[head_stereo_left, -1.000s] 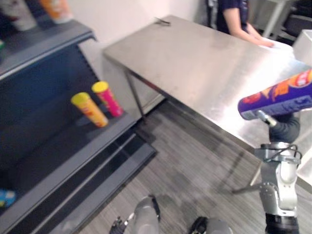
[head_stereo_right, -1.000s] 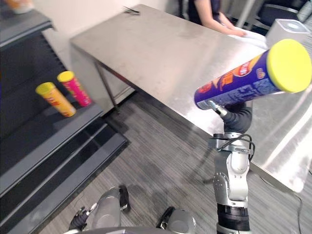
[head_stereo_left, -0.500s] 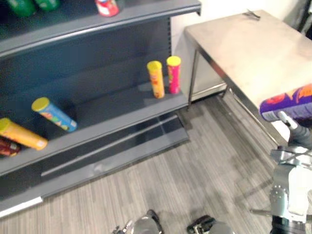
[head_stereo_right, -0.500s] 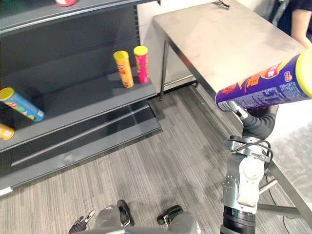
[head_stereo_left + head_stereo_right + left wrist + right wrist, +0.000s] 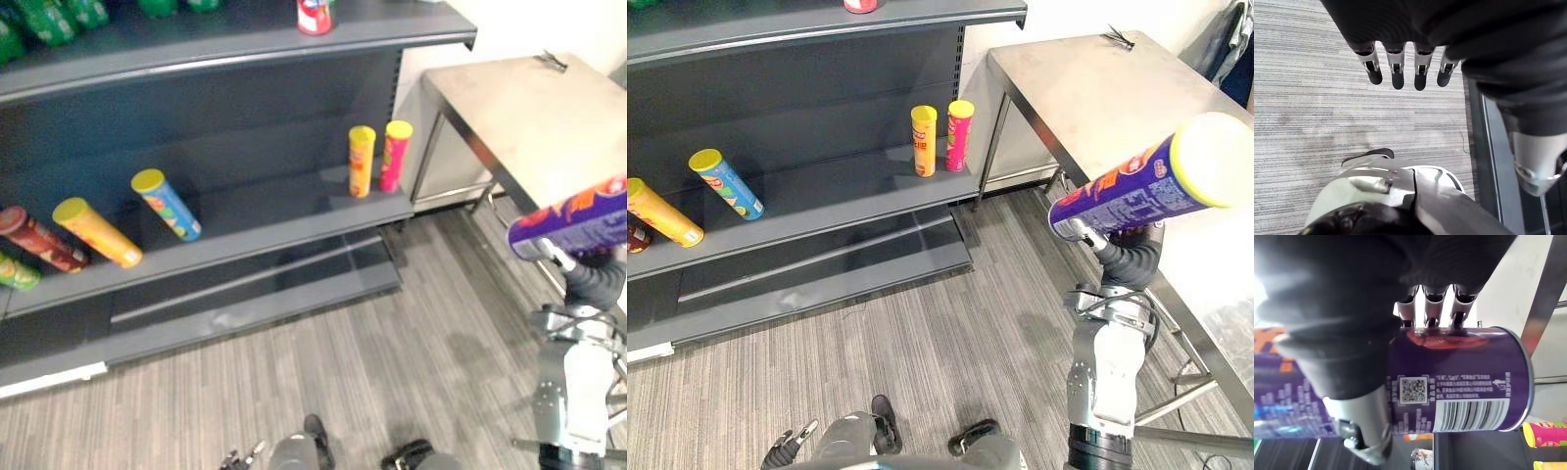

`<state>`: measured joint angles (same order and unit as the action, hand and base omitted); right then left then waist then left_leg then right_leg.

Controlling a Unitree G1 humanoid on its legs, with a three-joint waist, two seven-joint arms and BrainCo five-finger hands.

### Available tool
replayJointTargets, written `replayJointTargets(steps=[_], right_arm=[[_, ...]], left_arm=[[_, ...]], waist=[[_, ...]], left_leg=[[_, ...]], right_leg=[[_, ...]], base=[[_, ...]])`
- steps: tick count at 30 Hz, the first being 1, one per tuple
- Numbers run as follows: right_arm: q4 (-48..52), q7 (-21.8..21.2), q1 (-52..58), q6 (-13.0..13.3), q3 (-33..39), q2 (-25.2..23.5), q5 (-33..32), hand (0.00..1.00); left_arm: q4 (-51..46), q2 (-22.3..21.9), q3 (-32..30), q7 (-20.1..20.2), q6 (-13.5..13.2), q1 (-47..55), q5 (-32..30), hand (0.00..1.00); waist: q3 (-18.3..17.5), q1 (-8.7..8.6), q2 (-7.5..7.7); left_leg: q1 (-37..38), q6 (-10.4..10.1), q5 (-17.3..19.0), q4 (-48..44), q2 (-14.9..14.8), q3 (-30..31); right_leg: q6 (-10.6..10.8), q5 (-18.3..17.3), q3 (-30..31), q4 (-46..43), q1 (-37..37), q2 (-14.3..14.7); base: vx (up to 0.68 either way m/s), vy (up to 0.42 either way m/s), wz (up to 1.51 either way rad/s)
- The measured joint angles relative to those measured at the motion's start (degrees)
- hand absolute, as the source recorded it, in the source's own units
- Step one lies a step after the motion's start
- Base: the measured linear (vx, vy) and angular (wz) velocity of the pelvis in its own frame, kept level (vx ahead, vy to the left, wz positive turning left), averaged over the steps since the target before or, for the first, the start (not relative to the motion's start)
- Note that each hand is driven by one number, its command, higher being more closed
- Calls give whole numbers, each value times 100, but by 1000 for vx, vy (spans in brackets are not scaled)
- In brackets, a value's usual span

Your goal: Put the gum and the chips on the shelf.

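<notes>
The right hand (image 5: 1431,299) is gripping the purple chips can (image 5: 1129,186), fingers and thumb curling round it near its metal bottom. The can is lying almost level in the air beside the steel counter (image 5: 1087,88), with its long axis running from the bottom end on the left, facing the dark shelf (image 5: 823,201), up to the yellow lid at near right. The left hand (image 5: 1400,29) is hanging with straight, slightly spread fingers over the grey striped floor (image 5: 921,333), while a yellow can (image 5: 924,140) and a pink can (image 5: 959,122) are standing upright on the shelf.
</notes>
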<state>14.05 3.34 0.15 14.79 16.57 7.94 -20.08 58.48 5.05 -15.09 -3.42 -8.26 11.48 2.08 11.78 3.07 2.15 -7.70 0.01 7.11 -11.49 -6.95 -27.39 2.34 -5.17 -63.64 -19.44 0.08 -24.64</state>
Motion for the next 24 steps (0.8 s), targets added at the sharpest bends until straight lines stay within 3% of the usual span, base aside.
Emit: replayJointTargets(steps=[5,8,9,10,11,12,13,16,19,20,22,24], right_arm=[[-548,-110,-5,-120,-584,4,0,100],[-663,-151,-3,-255,-1009,8,-6,100],[-706,-223,-2,-276,-1146,5,-12,100],[-772,-307,-6,-277,-1281,16,-13,100],[-816,-345,-6,-279,-1341,17,-12,100],[-847,-411,31,-286,-1461,-4,-13,100],[-835,-511,96,-285,-1534,-60,-15,100],[-730,-649,218,-274,-1607,-156,-78,100],[-570,-648,376,-274,-1615,-158,-128,100],[-504,-652,433,-274,-1630,-160,-129,100],[-478,-648,468,-276,-1650,-168,-134,100],[-476,-658,414,-282,-1719,-180,-157,100]], left_arm=[[-157,-14,9,125,-20,-10,12,0],[-154,-20,9,148,-45,-16,195,0],[-154,-17,10,147,-43,1,234,0],[-161,1,19,147,-45,12,270,0],[-165,2,34,147,-44,22,346,0],[-245,28,191,142,-46,96,451,0],[-328,76,286,141,-50,125,455,0],[-365,196,388,141,-52,116,640,0],[-356,186,430,133,-50,131,653,0],[-353,188,497,137,-50,120,652,0],[-356,212,606,140,-57,91,660,0],[-302,167,604,136,-55,90,676,0]], waist=[[0,99,1],[7,176,13],[15,184,25],[39,184,58],[45,188,56],[76,163,23],[88,139,29],[109,-34,198],[119,-52,186],[113,-71,194],[115,-110,195],[131,-30,72]], left_leg=[[-74,32,-95,-11,-28,110],[-155,101,100,-299,-2,200],[-125,148,242,-459,69,317],[-46,225,405,-633,177,462],[2,274,498,-712,236,520],[154,350,602,-779,299,779],[195,410,661,-754,337,1036],[258,501,641,-642,638,1565],[359,471,635,-645,868,1770],[390,429,662,-670,975,1866],[391,347,717,-709,994,1858],[377,234,804,-826,792,1819]], right_leg=[[-15,84,-47,64,23,95],[-7,89,17,-344,73,-184],[-27,102,197,-814,114,-455],[-245,220,687,-1414,68,-781],[-529,386,1144,-1726,-61,-883],[-1012,743,2420,-2295,-560,-879],[-476,359,3613,-2402,-908,-433],[-183,-264,4393,-1921,-1241,395],[-56,-223,4454,-1116,-1344,700],[113,-105,4544,-621,-1323,809],[301,166,4526,-121,-1195,897],[319,205,4517,249,-1003,1161]], base=[[46,25,9],[84,88,33],[88,131,57],[109,182,64],[96,175,70],[165,173,81],[152,106,92],[156,47,113],[201,35,79],[199,1,75],[192,-42,60],[210,-89,4]])
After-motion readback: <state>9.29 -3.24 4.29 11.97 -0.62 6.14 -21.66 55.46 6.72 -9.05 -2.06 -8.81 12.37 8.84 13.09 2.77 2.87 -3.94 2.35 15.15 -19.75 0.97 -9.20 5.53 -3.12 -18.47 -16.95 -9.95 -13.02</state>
